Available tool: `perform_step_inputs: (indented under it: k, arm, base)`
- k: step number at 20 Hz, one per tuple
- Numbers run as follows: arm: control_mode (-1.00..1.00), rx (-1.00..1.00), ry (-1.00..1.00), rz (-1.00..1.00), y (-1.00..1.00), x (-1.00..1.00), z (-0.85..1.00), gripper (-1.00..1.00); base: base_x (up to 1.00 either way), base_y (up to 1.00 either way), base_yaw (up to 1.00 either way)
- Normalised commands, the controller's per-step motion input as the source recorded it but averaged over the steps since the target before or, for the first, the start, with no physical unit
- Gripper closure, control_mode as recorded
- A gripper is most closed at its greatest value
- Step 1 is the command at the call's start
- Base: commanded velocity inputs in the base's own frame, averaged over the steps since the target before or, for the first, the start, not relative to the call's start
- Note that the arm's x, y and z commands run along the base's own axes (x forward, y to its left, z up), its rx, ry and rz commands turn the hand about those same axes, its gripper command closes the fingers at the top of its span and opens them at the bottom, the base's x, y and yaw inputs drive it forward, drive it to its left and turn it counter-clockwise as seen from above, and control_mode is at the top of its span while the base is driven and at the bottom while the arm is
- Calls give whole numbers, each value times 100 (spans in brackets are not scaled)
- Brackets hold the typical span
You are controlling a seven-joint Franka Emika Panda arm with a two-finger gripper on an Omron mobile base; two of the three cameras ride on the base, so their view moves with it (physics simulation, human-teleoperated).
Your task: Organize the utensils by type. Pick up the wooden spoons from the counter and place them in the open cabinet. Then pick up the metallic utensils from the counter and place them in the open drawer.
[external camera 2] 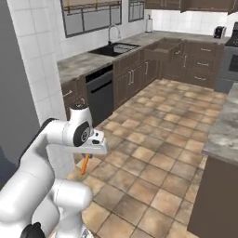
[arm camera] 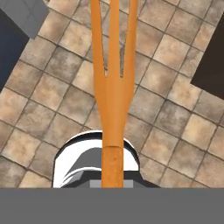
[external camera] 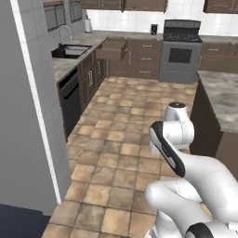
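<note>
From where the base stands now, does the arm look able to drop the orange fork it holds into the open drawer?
Probably not yet. The gripper, shut on the orange fork, hangs over the tiled floor, while the open drawer lies across the kitchen by the sink. The base likely has to drive closer.

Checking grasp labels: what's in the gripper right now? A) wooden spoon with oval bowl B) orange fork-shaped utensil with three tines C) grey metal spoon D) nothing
B: the hand view shows an orange three-tined fork running straight out from the gripper, over the tiled floor; the right base view shows its orange shaft hanging below the hand.
</note>
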Motion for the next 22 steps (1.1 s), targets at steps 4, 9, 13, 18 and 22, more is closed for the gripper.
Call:
perform_step_inputs:
  k: [4, 9, 13, 18, 22]
  arm:
    - [100, 0, 0, 0, 0, 0, 0, 100]
    - [100, 0, 0, 0, 0, 0, 0, 100]
    - [100, 0, 0, 0, 0, 0, 0, 100]
    - [100, 0, 0, 0, 0, 0, 0, 100]
    - [100, 0, 0, 0, 0, 0, 0, 100]
  base:
    - [100, 27, -25]
    - [100, 22, -24]
    - [100, 23, -21]
    - [100, 23, -14]
    - [100, 25, -11]
